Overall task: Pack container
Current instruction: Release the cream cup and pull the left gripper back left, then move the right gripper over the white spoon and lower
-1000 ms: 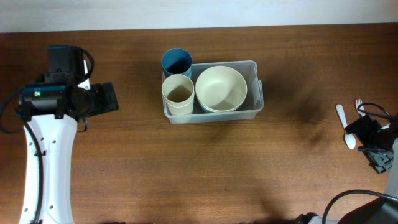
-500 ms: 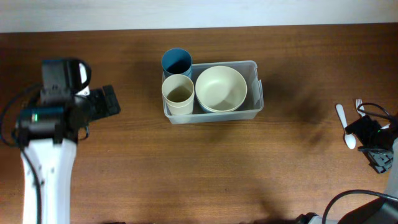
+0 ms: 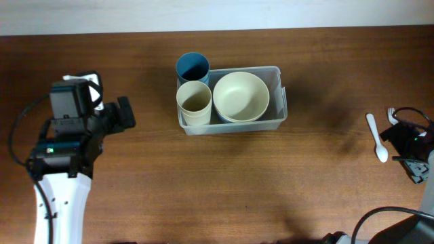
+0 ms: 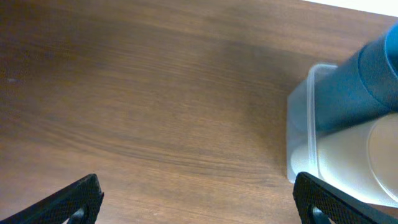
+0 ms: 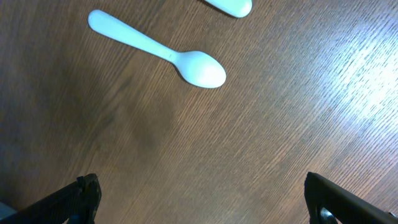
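Left wrist view: container [image 4: 300,134], one corner only, rest cut by right edge; blue cup [image 4: 351,93], rim beyond upper right edge; left hand [image 4: 199,200], fingertips only at bottom corners.
Right wrist view: white utensil [image 5: 231,5], end only at top edge, type indeterminate.
Overhead: fork [image 3: 391,114], tines only, handle hidden by right arm [image 3: 410,139].

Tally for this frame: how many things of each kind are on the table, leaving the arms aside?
Container: 1
Bowl: 1
Cups: 2 (blue cup, cream cup)
Spoon: 1
Fork: 1, partly hidden
Total: 6
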You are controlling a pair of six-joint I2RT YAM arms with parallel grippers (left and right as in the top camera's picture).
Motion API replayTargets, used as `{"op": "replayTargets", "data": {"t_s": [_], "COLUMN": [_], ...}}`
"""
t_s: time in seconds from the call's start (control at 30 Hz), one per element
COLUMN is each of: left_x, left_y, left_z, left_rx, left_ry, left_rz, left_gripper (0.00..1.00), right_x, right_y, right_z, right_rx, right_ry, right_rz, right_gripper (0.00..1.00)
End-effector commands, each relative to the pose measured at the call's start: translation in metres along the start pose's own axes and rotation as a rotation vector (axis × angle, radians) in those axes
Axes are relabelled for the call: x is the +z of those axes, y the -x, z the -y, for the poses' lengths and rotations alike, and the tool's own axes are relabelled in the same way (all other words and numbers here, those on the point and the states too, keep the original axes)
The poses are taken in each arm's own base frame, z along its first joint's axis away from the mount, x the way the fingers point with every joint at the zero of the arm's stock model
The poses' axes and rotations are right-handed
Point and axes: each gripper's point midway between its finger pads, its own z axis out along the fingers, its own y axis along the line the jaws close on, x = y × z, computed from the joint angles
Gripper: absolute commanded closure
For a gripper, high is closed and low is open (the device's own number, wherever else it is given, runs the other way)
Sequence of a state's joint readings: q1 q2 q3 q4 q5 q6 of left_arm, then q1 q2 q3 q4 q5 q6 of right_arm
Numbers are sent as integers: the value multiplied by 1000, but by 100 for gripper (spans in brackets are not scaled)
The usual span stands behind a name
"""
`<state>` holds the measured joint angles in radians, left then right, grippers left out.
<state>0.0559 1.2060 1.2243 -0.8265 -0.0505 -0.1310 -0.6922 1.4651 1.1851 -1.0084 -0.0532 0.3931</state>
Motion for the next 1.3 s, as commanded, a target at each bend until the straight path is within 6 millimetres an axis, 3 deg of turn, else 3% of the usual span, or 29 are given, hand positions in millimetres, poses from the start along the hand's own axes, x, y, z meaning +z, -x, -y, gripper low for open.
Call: {"op": "replayTargets", "data": {"t_s": [0.0, 0.4, 0.6, 0.7, 0.73, 0.87, 0.93, 1.13, 1.27], "left_x": [8, -12, -10, -10, -10, -10, -10, -10, -10], "left_y": [-13, -2, -4, -5, -5, -5, -5, -5, -5], "left_z": [8, 8, 8, 8, 8, 8, 8, 8, 8], "left_rx": [35, 50, 50, 50, 50, 50, 50, 50, 50], "left_ry": [-60, -78, -77, -77, -77, -77, -77, -77, -77], "left_rz": [2, 200, 189, 188, 188, 188, 188, 188, 188], "left_gripper": [0, 0, 0, 0, 0, 0, 0, 0, 0], "right_x": [0, -1, -2, 0, 0, 0, -1, -7, 0], "right_y": [5, 18, 28, 34, 39, 42, 41, 31, 26], "right_z": [-2, -12, -29, -31, -30, -27, -33, -75, -82], "right_rx": [9, -1, -198, -203, -203, -206, -287, -674, -823], "right_ry": [11, 57, 133, 137, 129, 109, 135, 340, 326], "right_rz": [20, 72, 112, 131, 154, 166, 168, 204, 208], "right_gripper": [1, 1, 0, 13, 1, 1, 1, 1, 1]}}
